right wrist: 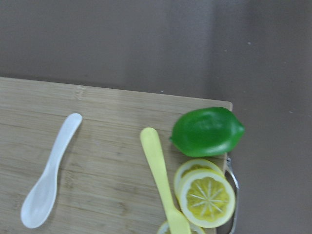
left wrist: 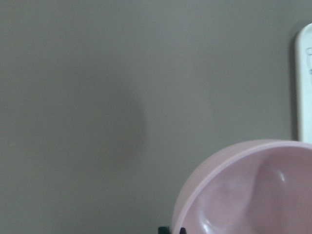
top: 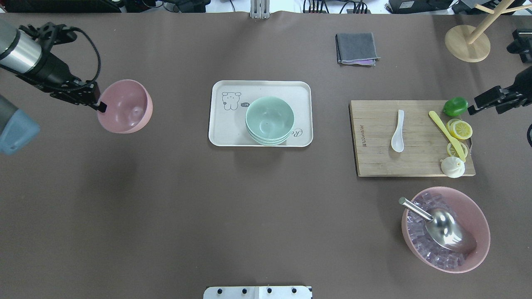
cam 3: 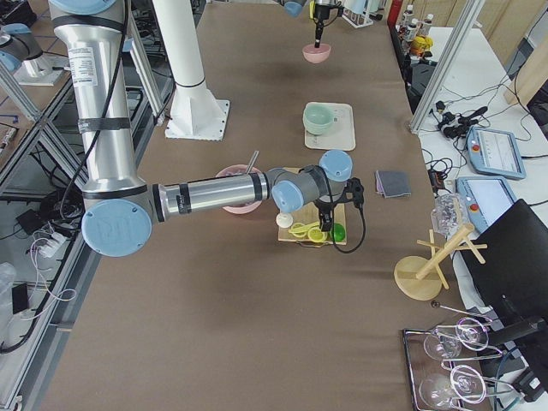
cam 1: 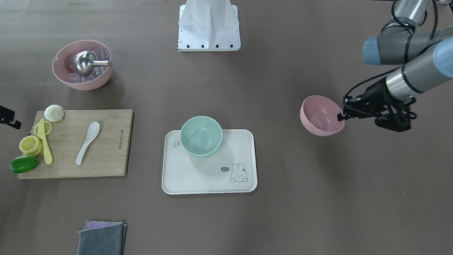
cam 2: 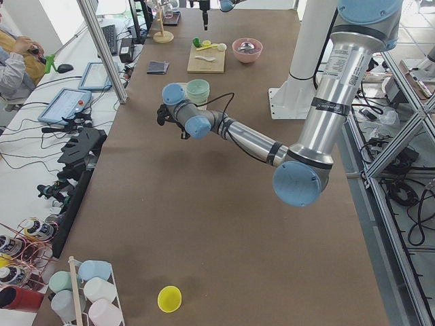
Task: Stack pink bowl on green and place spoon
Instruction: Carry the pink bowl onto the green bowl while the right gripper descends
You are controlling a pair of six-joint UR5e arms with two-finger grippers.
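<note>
My left gripper (top: 99, 106) is shut on the rim of the empty pink bowl (top: 126, 106) and holds it above the table, left of the tray; the bowl also shows in the front view (cam 1: 320, 115) and the left wrist view (left wrist: 253, 195). Stacked green bowls (top: 269, 119) stand on the white tray (top: 224, 133). The white spoon (top: 398, 131) lies on the wooden cutting board (top: 374, 141) and shows in the right wrist view (right wrist: 48, 180). My right gripper (top: 474, 109) hovers empty beside the lime (top: 455, 106); it is open.
The board also bears lemon slices (top: 461, 129), a yellow knife (top: 447, 133) and a white bun (top: 452, 167). A pink bowl (top: 485, 241) of ice cubes with a metal scoop stands near the robot's right. A grey cloth (top: 356, 49) and a wooden stand (top: 467, 41) lie far.
</note>
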